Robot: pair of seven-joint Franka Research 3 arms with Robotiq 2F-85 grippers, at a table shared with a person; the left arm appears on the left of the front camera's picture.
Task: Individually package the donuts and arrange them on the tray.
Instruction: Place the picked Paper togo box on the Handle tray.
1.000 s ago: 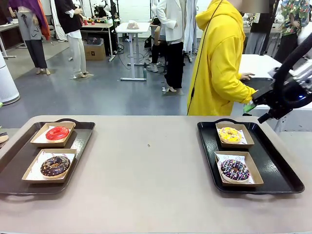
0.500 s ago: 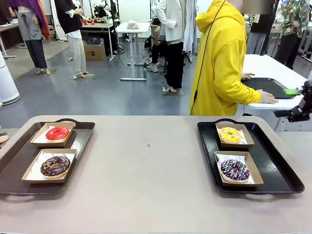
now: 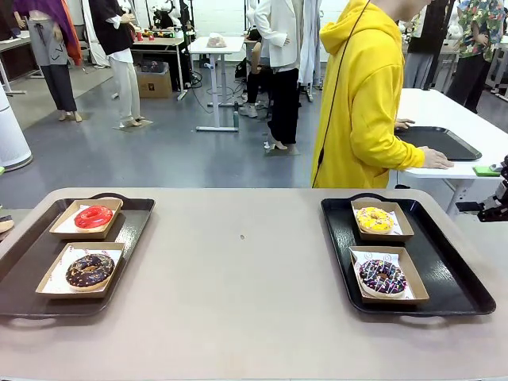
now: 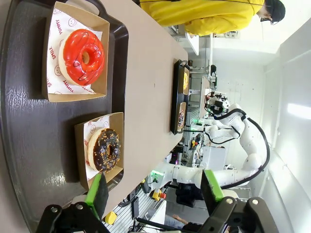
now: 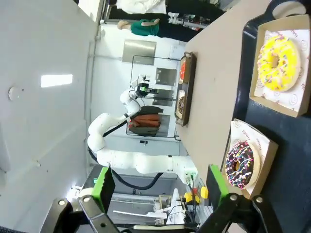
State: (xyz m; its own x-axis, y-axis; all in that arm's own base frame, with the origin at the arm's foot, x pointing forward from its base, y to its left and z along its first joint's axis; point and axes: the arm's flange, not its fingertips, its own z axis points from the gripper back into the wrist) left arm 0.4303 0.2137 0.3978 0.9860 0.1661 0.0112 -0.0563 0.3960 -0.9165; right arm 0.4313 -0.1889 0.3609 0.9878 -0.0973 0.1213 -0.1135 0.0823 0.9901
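Two black trays lie on the beige table. The left tray [image 3: 32, 262] holds a glossy red donut [image 3: 94, 216] and a chocolate donut [image 3: 89, 270], each in an open cardboard box. On the right tray [image 3: 452, 270] a yellow sprinkled donut [image 3: 375, 219] and a dark sprinkled donut [image 3: 382, 275] sit boxed the same way. My left gripper [image 4: 154, 194] hangs open beside the left tray [image 4: 29, 121], near the chocolate donut [image 4: 104, 149] and the red donut [image 4: 83, 56]. My right gripper [image 5: 160, 187] is open and empty off the right tray's [image 5: 291, 145] side, facing the yellow donut [image 5: 277, 62] and the dark donut [image 5: 239, 164]. It sits at the front view's right edge [image 3: 486, 189].
A person in a yellow hoodie [image 3: 361, 103] stands at the far side, turned away, with hands on another white table bearing a black tray [image 3: 440, 141]. Bare tabletop [image 3: 246, 270] lies between my two trays.
My right arm has drawn back to the right and downward, almost out of the front view. The donuts and trays have not moved.
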